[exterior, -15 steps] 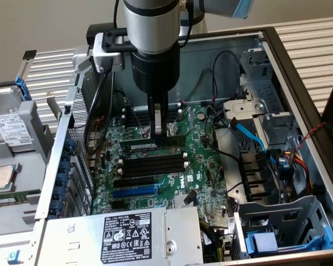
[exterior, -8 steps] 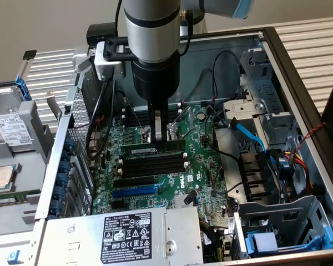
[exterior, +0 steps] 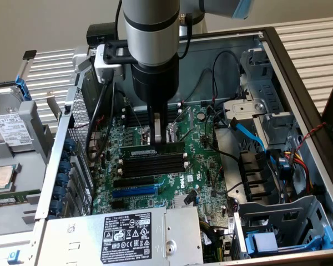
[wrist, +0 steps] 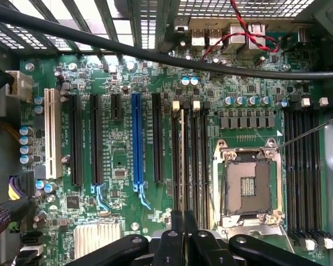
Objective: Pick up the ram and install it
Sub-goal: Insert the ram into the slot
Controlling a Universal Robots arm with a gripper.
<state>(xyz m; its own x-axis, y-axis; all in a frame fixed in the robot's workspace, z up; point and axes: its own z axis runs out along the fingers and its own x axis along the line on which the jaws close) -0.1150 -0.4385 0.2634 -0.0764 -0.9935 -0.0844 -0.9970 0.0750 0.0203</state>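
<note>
Gripper (exterior: 164,139), black-bodied with two black fingers, on a grey cylindrical arm: hanging inside the open computer case, its fingers drawn almost together and clamping the top edge of the ram (exterior: 141,149). In the wrist view the gripper (wrist: 184,219) is showing its black fingers (wrist: 176,224) nearly touching.

Ram, long thin green circuit-board stick with dark chips: standing on edge, level, lying parallel to the bank of long black plastic memory slots (exterior: 152,164) and directly at that bank, on the side away from the blue expansion slot (exterior: 134,190). Which slot it is meeting, and whether it is sitting fully in, cannot be told.

Green motherboard (exterior: 205,160): lying flat in the case and carrying white lettering that is reading as DELL (exterior: 188,178). The square silver processor socket (wrist: 247,185) is sitting just beside the memory slots.

Silver power-supply box (exterior: 183,238): bearing a black label (exterior: 127,235) with white print and certification marks, too small to read.

Silver hard drive (exterior: 11,130): lying outside the case at the exterior view's left and wearing a white label, its text unreadable.
</note>
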